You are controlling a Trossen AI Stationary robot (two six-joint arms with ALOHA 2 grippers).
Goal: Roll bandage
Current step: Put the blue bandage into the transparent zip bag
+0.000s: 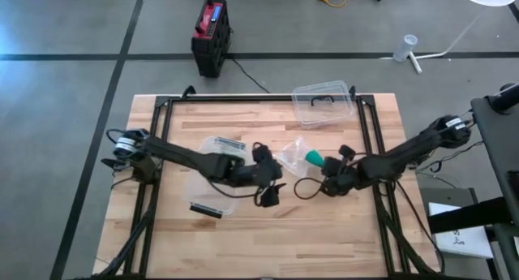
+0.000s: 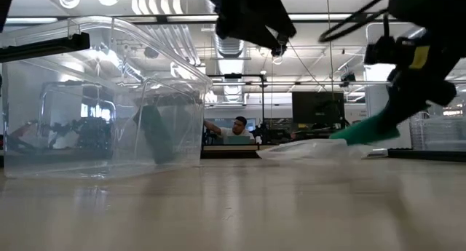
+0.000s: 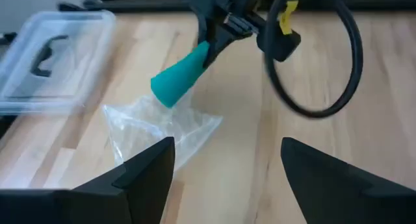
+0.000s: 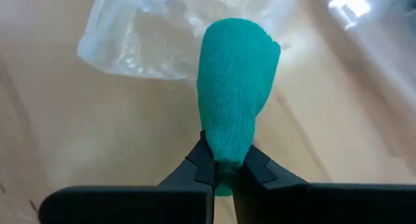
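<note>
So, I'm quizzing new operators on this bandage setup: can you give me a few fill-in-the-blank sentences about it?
1. The right claw is shut on a rolled bandage whose colour is ____.
2. The left claw holds nothing, and its fingers stand ____.
3. Next to the bandage on the table lies a crumpled clear plastic ____.
4. The clear lid at the table's far edge has a dark ____ on top.

Missing words: teal; open; bag; handle
</note>
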